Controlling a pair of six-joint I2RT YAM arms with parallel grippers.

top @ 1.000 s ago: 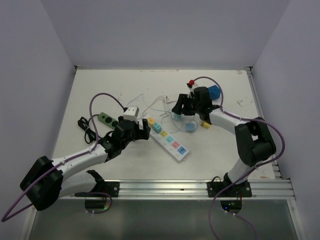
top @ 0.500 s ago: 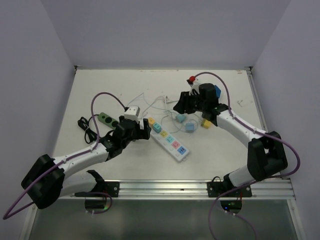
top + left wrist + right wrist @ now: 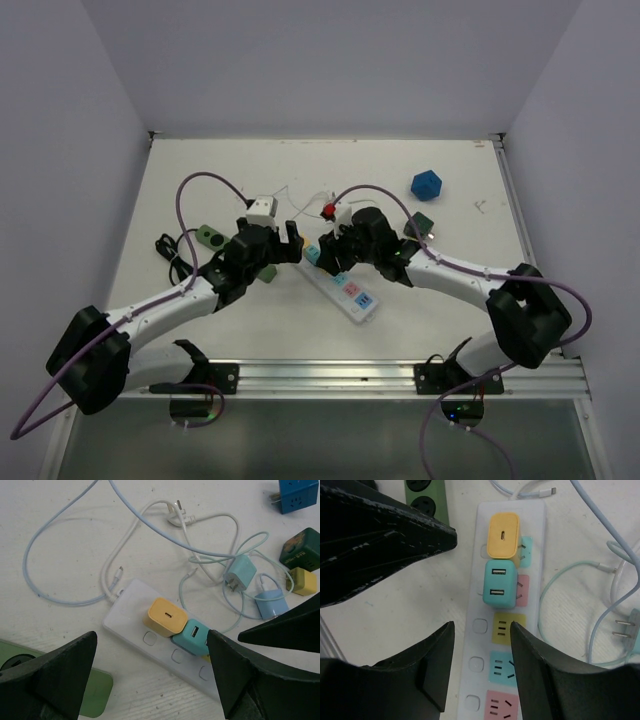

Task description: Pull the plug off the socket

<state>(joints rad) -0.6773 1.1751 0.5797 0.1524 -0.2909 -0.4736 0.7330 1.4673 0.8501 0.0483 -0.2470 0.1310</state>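
A white power strip (image 3: 356, 296) with coloured sockets lies mid-table. A yellow plug (image 3: 503, 535) and a teal USB plug (image 3: 499, 584) sit in its two end sockets, side by side; both also show in the left wrist view, yellow (image 3: 166, 616) and teal (image 3: 192, 636). My left gripper (image 3: 150, 672) is open, well above the table beside the strip's plug end, jaws around nothing. My right gripper (image 3: 482, 650) is open just above the strip (image 3: 506, 680), over the empty yellow socket next to the teal plug. The two grippers face each other closely in the top view, left gripper (image 3: 288, 243), right gripper (image 3: 330, 256).
A green power strip (image 3: 208, 236) with a black cord lies left of the white one. Loose chargers (image 3: 240, 575) and tangled white and pale blue cables lie behind the strip. A yellow cube (image 3: 298, 494), a dark green cube (image 3: 301, 555) and a blue polyhedron (image 3: 427, 184) sit further right.
My right arm has swung left and back from over the loose chargers to the power strip. My left gripper has shifted slightly forward toward the strip's plug end.
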